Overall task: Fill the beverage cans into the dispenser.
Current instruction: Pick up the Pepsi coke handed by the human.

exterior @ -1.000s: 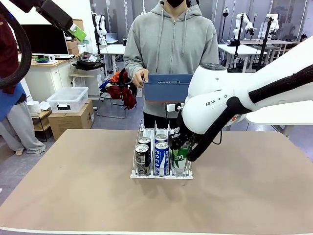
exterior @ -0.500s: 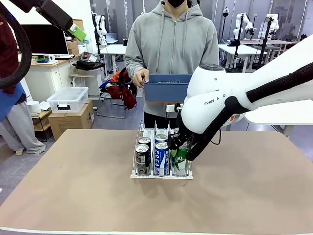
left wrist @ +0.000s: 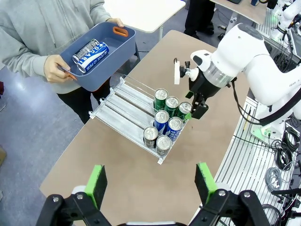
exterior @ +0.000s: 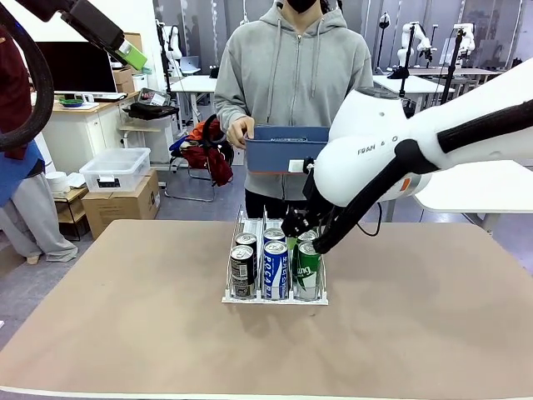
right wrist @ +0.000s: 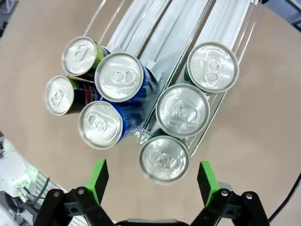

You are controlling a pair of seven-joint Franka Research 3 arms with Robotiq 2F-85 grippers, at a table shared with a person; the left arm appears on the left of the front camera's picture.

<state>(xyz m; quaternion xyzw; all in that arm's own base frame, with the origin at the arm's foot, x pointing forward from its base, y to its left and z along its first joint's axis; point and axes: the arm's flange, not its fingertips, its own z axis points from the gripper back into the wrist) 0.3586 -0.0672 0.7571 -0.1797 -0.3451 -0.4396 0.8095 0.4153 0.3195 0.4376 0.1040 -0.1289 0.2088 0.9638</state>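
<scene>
Green cans (right wrist: 182,110) stand in the dispenser's (exterior: 275,298) right lane, right gripper (right wrist: 153,175) just above them, wide open and empty, so placement looks done; next, reach beyond the dispenser for the blue-and-white can (left wrist: 91,51) in the person's blue bin (left wrist: 96,75).

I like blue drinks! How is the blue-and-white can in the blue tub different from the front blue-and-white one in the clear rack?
The slim blue-and-white can in the blue plastic tub lies on its side; the front blue-and-white can in the clear plastic rack stands upright. The tub can is carried by a person; the rack can rests on the table. Both have silver tops.
</scene>
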